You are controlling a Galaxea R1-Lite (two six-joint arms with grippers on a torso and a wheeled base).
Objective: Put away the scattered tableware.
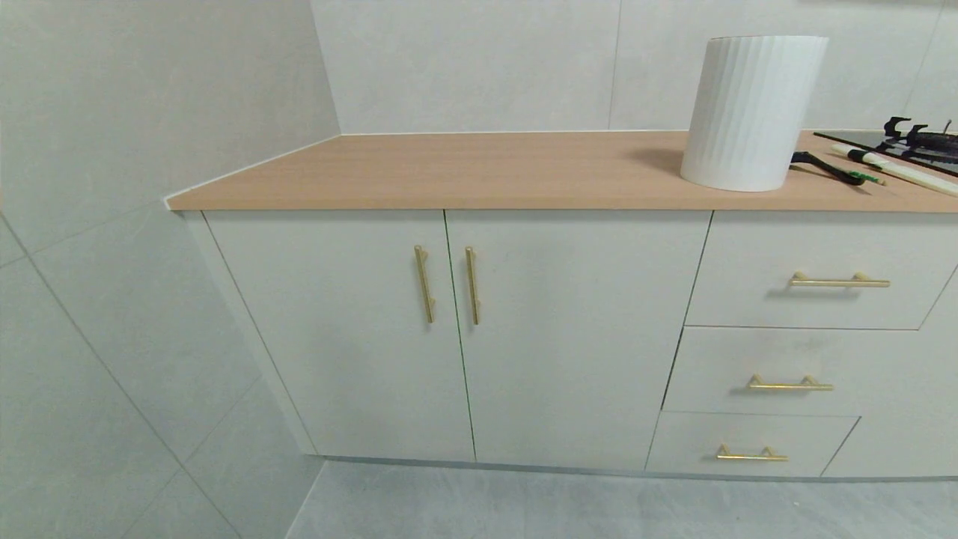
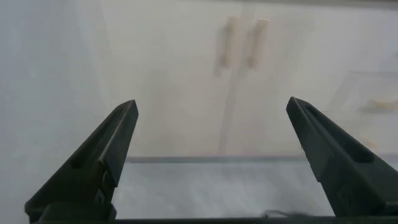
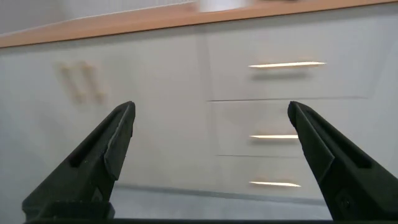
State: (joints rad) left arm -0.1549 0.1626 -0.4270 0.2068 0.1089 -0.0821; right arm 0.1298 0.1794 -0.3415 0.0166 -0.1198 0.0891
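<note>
– On the counter (image 1: 486,168), what is standing up?
– A tall white pot (image 1: 752,112) with ribbed sides is standing upright near the right end.
– And where is the tableware lying?
– To the right of the pot. A black-handled piece (image 1: 827,166) is lying flat just beside the pot's foot. A long pale stick (image 1: 898,168) is lying flat next to it. I cannot tell what kind of pieces they are.
– What is sitting behind them?
– A black stove rack (image 1: 917,138) is sitting at the far right edge.
– What is going on under the counter?
– Two white cupboard doors (image 1: 359,337) are staying shut, with their gold handles (image 1: 425,284) side by side. Three drawers (image 1: 808,254) are sitting one above another to the right of them, shut too.
– What are the grippers doing?
– The left gripper (image 2: 211,104) is pointing at the cupboard doors. Its fingers (image 2: 106,149) are standing wide apart and gripping nothing. The right gripper (image 3: 211,106) is pointing at the drawers. Its fingers (image 3: 329,155) are standing wide apart too, gripping nothing. Both are hanging well apart from the tableware.
</note>
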